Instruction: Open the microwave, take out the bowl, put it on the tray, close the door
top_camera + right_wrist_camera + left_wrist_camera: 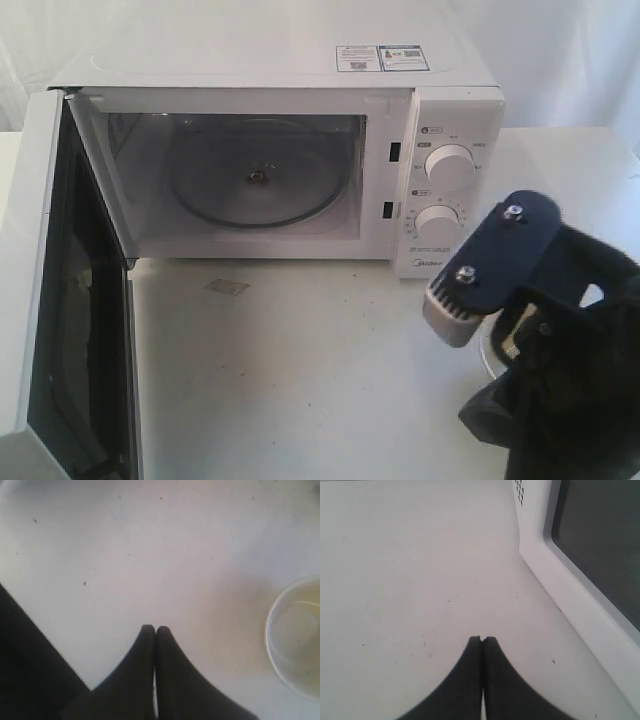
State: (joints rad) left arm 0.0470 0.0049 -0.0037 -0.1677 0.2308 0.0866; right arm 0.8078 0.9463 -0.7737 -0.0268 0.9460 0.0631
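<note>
Microwave open, door swung wide at the left.
Bowl sits on the table near the right gripper. That gripper and the left gripper are pinched shut, holding nothing.

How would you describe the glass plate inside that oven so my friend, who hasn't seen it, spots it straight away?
Start at the white microwave on the table, its door swung open. Inside, the round glass plate lies flat on its floor with nothing on it. It is clear and wide, unlike the two white knobs outside.
</note>
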